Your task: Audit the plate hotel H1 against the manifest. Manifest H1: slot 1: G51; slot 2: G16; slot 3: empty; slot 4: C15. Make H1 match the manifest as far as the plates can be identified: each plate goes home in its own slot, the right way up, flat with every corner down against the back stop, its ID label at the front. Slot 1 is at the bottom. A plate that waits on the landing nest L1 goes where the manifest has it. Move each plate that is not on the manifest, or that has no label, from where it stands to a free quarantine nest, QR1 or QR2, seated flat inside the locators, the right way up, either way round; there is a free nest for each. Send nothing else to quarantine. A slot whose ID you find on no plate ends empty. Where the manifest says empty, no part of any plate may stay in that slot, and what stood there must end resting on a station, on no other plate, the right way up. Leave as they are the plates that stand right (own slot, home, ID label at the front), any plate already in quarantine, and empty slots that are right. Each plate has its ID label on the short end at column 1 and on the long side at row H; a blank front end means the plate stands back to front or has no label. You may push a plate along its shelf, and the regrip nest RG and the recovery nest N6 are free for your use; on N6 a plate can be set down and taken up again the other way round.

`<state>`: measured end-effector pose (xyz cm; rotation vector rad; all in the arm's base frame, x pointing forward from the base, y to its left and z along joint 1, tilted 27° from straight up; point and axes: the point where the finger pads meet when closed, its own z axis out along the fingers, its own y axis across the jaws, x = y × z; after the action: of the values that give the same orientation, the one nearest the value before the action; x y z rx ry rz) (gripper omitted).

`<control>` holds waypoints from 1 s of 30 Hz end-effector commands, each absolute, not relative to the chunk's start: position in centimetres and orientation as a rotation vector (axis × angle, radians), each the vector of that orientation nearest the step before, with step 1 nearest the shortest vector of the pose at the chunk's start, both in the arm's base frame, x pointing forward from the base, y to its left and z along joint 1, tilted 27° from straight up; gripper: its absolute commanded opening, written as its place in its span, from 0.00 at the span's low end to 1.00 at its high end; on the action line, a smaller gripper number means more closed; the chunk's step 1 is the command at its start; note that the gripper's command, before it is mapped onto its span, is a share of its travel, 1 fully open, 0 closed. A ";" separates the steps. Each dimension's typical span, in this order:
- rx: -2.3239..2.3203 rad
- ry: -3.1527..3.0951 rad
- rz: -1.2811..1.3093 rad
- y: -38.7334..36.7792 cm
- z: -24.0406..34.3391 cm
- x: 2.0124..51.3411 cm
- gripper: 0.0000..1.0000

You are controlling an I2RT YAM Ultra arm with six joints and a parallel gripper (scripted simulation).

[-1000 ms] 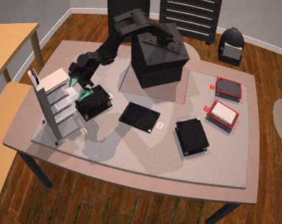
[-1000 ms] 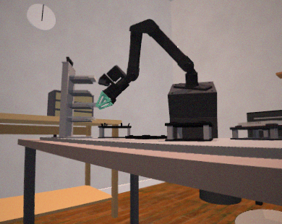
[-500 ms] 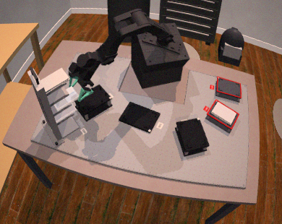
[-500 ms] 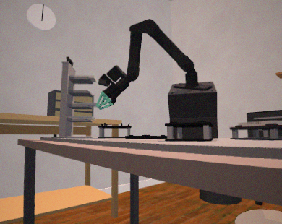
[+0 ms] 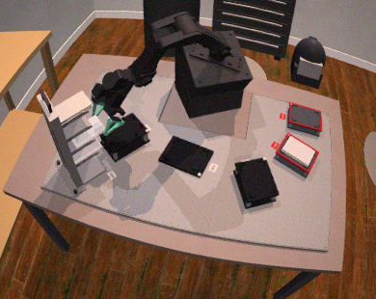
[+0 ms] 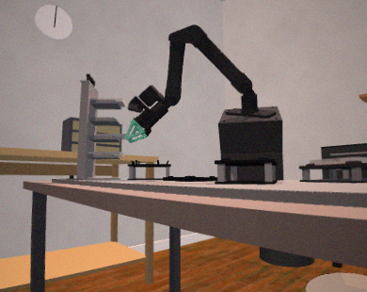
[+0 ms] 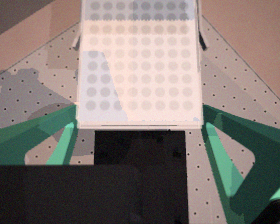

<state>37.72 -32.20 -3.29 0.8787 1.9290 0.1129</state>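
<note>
matte black jointed arm [image 6: 211, 52], boxy black pedestal [image 5: 230, 98], green triangular-fingered tool [image 6: 135, 132]

Five nests are sitting on the mat: three black ones [image 5: 255, 181] and two red-rimmed ones [image 5: 305, 117] (one carrying a white plate [image 5: 298, 149]). One four-shelf hotel [image 5: 60, 140] is standing left.

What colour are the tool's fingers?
Green fingers, clearest in the wrist view.

Around my rounded grey-brown table [image 5: 298, 260] lies dark wood-plank flooring [image 5: 134, 275]. Pale grey walls [image 6: 281, 56] carry a round white clock [image 6: 54, 22]. A light wooden bench [image 5: 9, 53] stands at nine o'clock, a dark drawer cabinet [image 5: 255, 21] at twelve.
</note>
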 end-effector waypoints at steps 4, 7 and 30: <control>0.874 1.914 0.101 -32.7 -2.7 37.7 1.00; 0.874 1.914 0.101 -32.7 -2.7 37.7 1.00; 0.874 1.915 0.101 -30.7 -2.3 34.7 1.00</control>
<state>34.78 -29.67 -3.81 0.8970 1.9571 0.1380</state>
